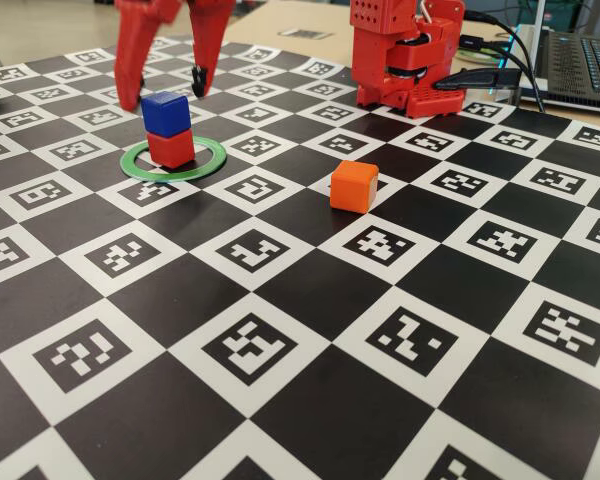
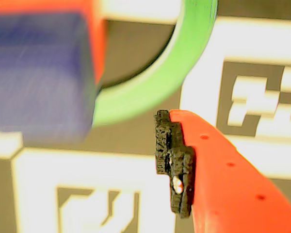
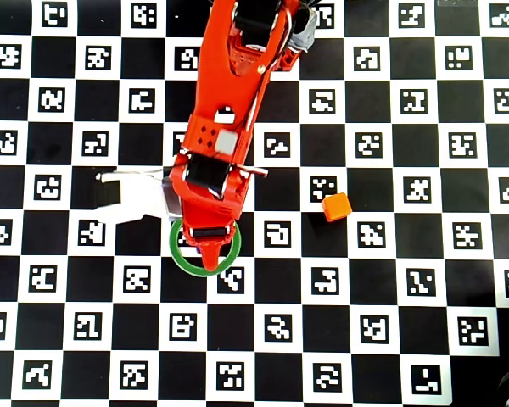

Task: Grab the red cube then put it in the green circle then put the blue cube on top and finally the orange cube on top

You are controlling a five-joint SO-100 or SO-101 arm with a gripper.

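The blue cube [image 1: 165, 113] sits on the red cube [image 1: 171, 148], which stands inside the green circle [image 1: 208, 163]. The orange cube [image 1: 354, 186] lies alone on the checkered board to the right. My gripper [image 1: 164, 97] hangs open just behind the stack, one red finger on each side, holding nothing. The wrist view shows the blue cube [image 2: 39, 73] blurred at upper left, a strip of the red cube [image 2: 99, 43] beside it, the green circle [image 2: 160, 82], and one black finger pad [image 2: 173, 165] apart from both cubes. From overhead the arm hides the stack. The green circle [image 3: 176, 250] and orange cube [image 3: 336, 206] show.
The arm's red base [image 1: 405, 60] stands at the back of the board with cables [image 1: 480, 75] running right. A laptop [image 1: 580, 60] sits at the far right edge. The board [image 1: 280, 400] is bare towards the front.
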